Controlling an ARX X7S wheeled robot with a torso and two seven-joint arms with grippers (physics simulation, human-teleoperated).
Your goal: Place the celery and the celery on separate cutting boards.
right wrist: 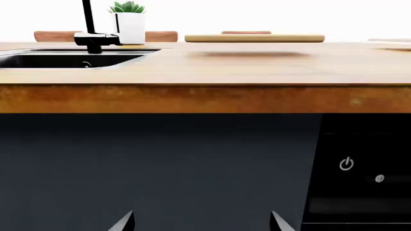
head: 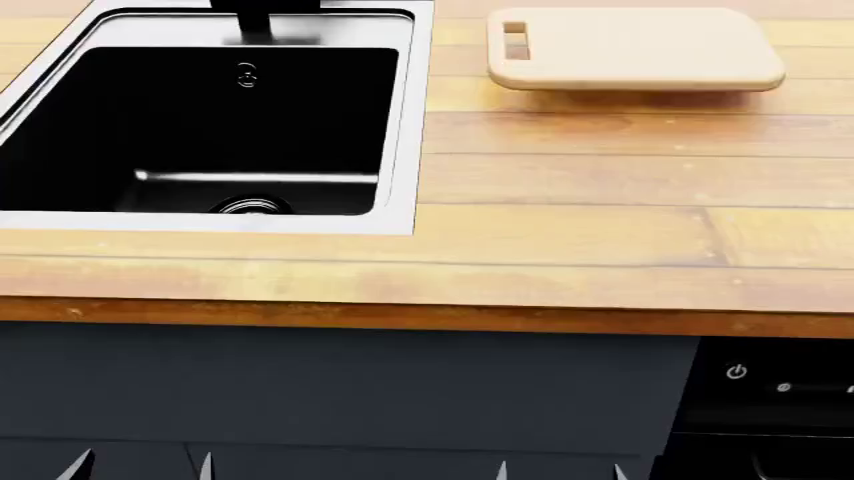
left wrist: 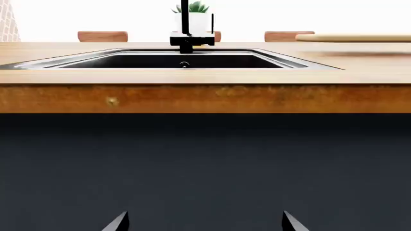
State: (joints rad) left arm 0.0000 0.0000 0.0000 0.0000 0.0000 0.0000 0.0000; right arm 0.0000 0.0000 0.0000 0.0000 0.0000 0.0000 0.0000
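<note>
Only one cutting board [head: 634,48] shows on the wooden worktop [head: 561,230], lying flat toward the far edge, well to the right of the sink [head: 416,130]; it has a slot handle at its left end, and whether it carries a groove cannot be told. No second board can be made out with certainty, and neither celery bunch appears in any view, so their place cannot be told. Both hands hang low in front of the dark cabinet face, below the worktop edge: the left hand [left wrist: 204,222] shows two dark fingertips set wide apart with nothing between them, and the right hand [right wrist: 201,221] likewise stands spread and holds nothing. One black faucet [left wrist: 185,29] rises behind the sink, one potted plant [right wrist: 129,21] stands beyond it, and one power symbol [right wrist: 346,164] marks the appliance panel at the right.
</note>
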